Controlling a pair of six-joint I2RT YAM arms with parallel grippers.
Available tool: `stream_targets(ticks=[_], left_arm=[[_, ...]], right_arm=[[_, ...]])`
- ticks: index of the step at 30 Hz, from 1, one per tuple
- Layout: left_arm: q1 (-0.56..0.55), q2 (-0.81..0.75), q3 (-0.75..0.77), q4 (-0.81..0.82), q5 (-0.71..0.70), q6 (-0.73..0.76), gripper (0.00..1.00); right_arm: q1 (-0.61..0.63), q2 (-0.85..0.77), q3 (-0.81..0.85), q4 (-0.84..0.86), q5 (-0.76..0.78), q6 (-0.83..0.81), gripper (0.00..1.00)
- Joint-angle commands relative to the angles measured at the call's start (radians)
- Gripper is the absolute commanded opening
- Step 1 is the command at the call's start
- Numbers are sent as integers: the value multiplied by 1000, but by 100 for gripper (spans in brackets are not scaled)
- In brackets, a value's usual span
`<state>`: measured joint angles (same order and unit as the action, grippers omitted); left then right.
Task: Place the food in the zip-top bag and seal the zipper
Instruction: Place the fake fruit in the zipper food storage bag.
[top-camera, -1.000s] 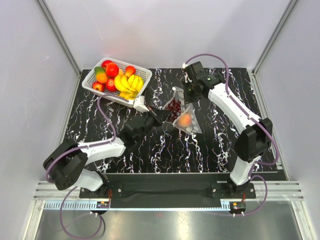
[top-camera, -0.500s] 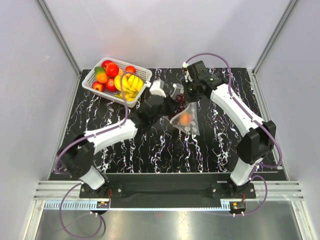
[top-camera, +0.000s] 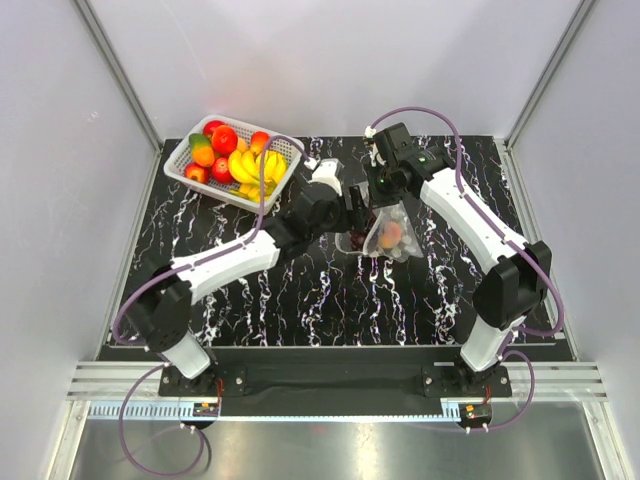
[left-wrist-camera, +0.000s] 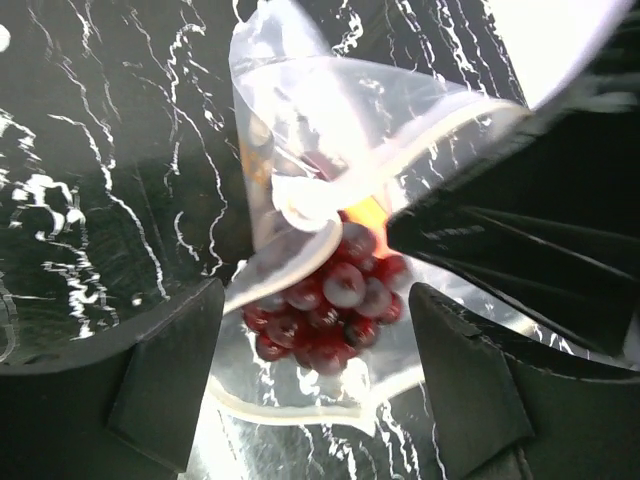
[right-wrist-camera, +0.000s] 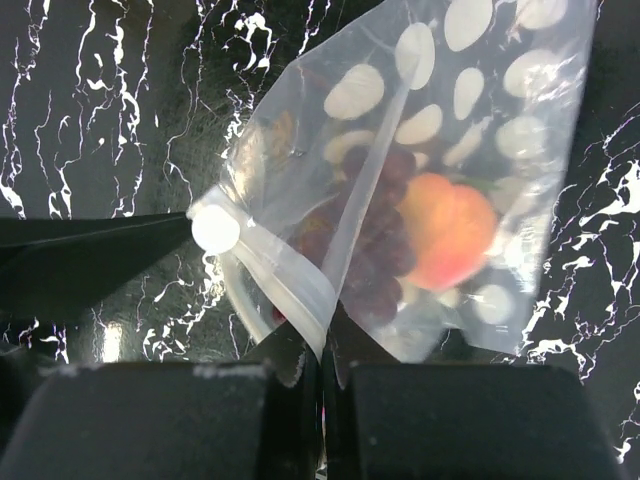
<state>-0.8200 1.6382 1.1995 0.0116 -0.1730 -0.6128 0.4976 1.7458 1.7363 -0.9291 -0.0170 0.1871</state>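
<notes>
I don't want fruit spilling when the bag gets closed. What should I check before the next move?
1. Right gripper shut on the zip-top bag at its zipper: ok.
2. Left gripper open, holding nothing: ok.
3. Grape bunch and peach inside the bag: ok.
4. Zipper pressed shut along the mouth: not ok, the mouth gapes.
5. Bag hanging clear of the table: cannot tell.
6. Other fruit bagged: not ok, it lies in the basket.
</notes>
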Motion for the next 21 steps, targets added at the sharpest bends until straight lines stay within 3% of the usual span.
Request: stream_targets(ticks=[1,6,11,15,21], left_arm=[[-4,-116,0,10,-8,54,82],[-1,-224,-32,-76,-16,125,93],[56,-275,-78,-180,24,171,91],[139,-249,-109,-222,121,183,89],[171,-117,-84,-220,262,191,87]], right_arm=[[10,-55,9,19,8,-3,0],[9,-54,14,18,0,-2,0],[9,-52,22,18,-6,2,0],[10,-49,32,12,-8,6,0],[9,-43,39,12,-15,11,0]])
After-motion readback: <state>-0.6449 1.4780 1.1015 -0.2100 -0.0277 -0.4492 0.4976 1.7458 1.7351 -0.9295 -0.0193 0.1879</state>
